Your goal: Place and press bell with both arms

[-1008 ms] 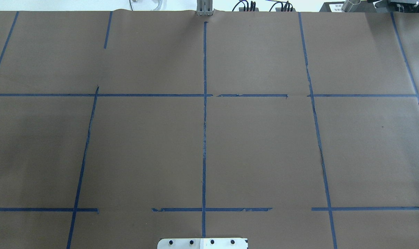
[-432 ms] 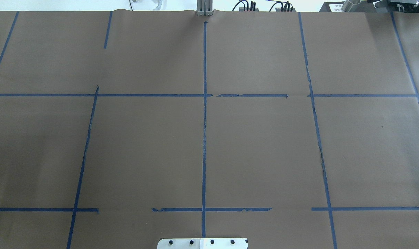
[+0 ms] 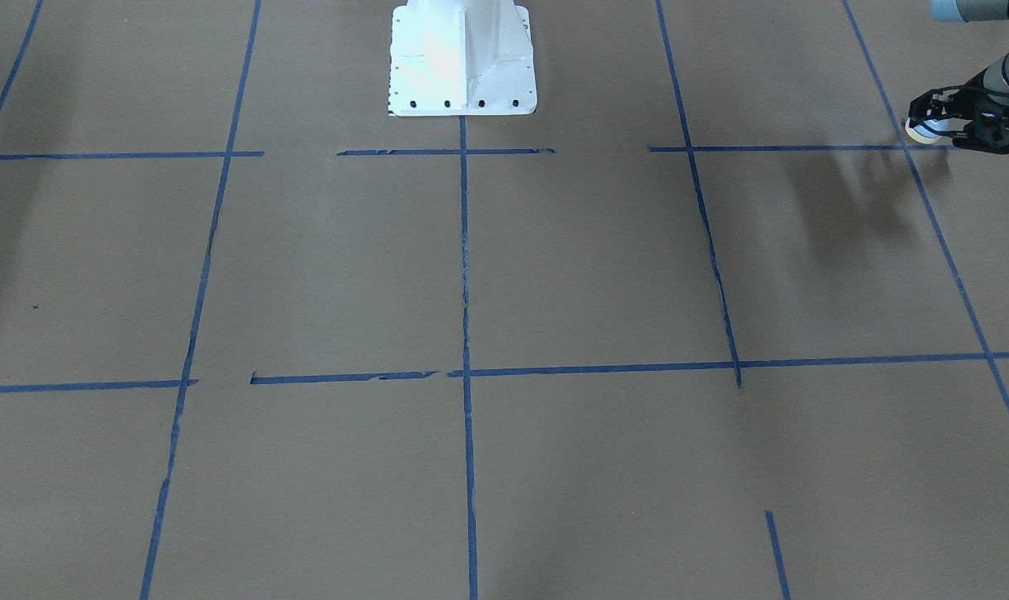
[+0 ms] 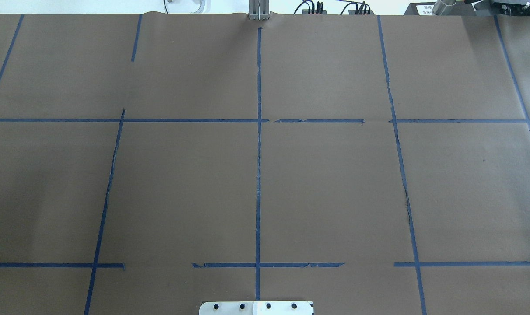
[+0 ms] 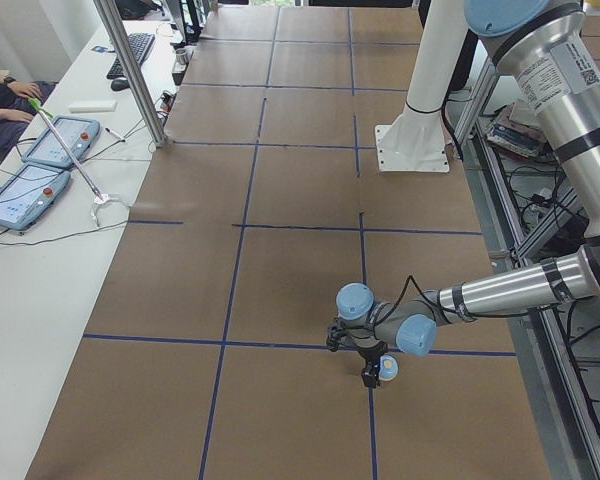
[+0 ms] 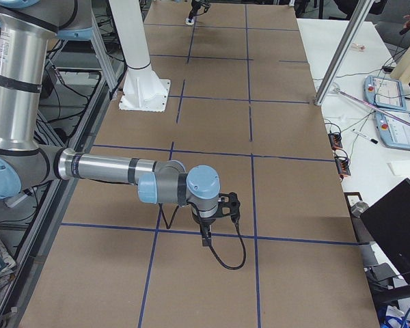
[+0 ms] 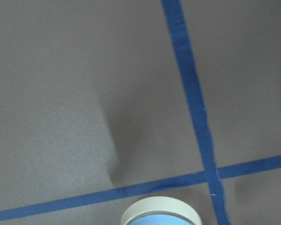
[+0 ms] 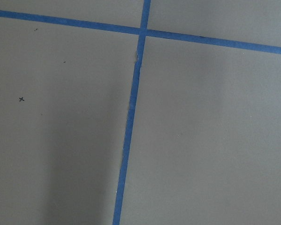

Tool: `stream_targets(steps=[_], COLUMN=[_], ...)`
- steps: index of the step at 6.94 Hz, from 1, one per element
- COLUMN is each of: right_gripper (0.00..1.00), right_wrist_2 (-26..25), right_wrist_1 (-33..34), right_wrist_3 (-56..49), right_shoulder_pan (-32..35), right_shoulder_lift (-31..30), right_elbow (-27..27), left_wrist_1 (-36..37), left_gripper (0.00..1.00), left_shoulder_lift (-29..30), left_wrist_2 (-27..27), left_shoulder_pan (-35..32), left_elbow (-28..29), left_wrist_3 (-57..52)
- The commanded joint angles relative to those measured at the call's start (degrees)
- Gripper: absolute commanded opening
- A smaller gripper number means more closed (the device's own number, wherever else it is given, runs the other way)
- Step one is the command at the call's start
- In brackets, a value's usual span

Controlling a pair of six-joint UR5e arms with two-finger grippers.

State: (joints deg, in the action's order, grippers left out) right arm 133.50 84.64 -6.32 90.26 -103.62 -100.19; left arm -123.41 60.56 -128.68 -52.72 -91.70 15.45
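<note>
The light-blue bell (image 3: 921,132) with its cream base sits between the fingers of my left gripper (image 3: 926,125) at the far right of the front view, standing on the table by a blue tape crossing. It also shows in the exterior left view (image 5: 389,369) at the near arm's gripper (image 5: 372,365), and at the bottom edge of the left wrist view (image 7: 161,215). My right gripper (image 6: 220,220) hangs over the table in the exterior right view, near a tape line and empty-looking; I cannot tell whether it is open or shut. Neither arm shows in the overhead view.
The white bolted pedestal (image 3: 462,58) stands at the middle of the robot's side of the brown table (image 4: 335,183), which is marked with blue tape lines. A side bench with teach pendants (image 5: 40,160) and a metal post (image 5: 130,70) runs along the far edge.
No arm or bell shows in the overhead frames. Only the faint shadow at the table's left edge has shifted slightly.
</note>
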Motion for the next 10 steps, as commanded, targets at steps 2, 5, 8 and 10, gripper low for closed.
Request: stream_targets(steps=[2, 5, 8, 10], right_gripper=[1.00, 1.00, 1.00, 1.00], right_wrist_2=[0.0, 0.0, 0.0, 0.0], right_wrist_1=[0.0, -0.1, 0.0, 0.0], right_wrist_3=[-0.2, -0.2, 0.0, 0.1], right_shoulder_pan=[0.0, 0.0, 0.0, 0.0], right_shoulder_lift=[0.0, 0.0, 0.0, 0.0], right_elbow=[0.0, -0.2, -0.3, -0.3], left_wrist_1=[-0.1, -0.4, -3.0, -6.7], left_gripper=[1.00, 0.97, 0.09, 0.07], left_shoulder_lift=[0.0, 0.3, 0.3, 0.0], left_wrist_2=[-0.7, -0.8, -0.6, -0.5], left_shoulder_pan=[2.0, 2.7, 2.8, 1.9], left_elbow=[1.2, 1.2, 0.9, -3.1], left_wrist_3=[0.2, 0.2, 0.3, 1.8])
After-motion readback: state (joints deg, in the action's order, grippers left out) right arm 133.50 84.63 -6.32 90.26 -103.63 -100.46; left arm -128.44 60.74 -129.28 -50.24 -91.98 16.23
